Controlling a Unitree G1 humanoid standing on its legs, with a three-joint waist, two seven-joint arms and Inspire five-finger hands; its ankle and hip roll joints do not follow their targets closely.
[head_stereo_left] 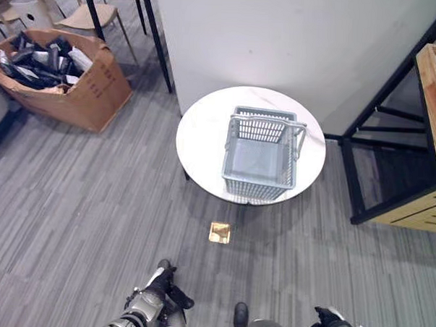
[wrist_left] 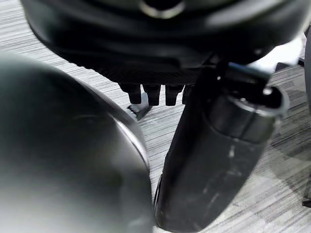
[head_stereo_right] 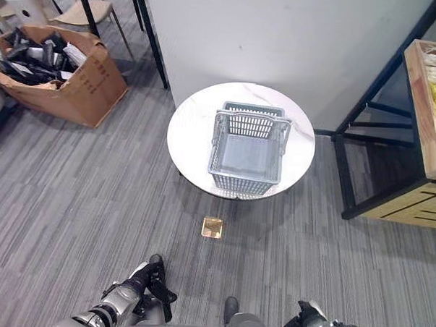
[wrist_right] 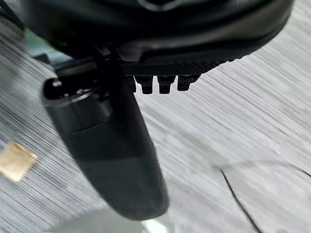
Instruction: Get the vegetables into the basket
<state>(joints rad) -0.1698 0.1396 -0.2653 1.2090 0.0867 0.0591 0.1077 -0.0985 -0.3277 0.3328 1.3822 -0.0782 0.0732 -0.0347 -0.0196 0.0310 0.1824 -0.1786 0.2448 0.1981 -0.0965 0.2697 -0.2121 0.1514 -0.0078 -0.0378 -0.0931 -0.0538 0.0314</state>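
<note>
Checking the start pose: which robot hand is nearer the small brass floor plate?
Left, narrowly. The left robot hand hangs low, near-left of the brass floor plate; the right robot hand sits farther off to its near-right. Both hold nothing.

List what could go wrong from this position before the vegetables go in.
1. The basket stands near the front edge of the round table; a careless push might slide it off.
2. Both hands, left hand and right hand, hang low, far from the shelf on the right; a turn could clip its frame.

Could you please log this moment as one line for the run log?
basket: empty, on round table | left hand: low, open, holding nothing | right hand: low, open, holding nothing
</note>
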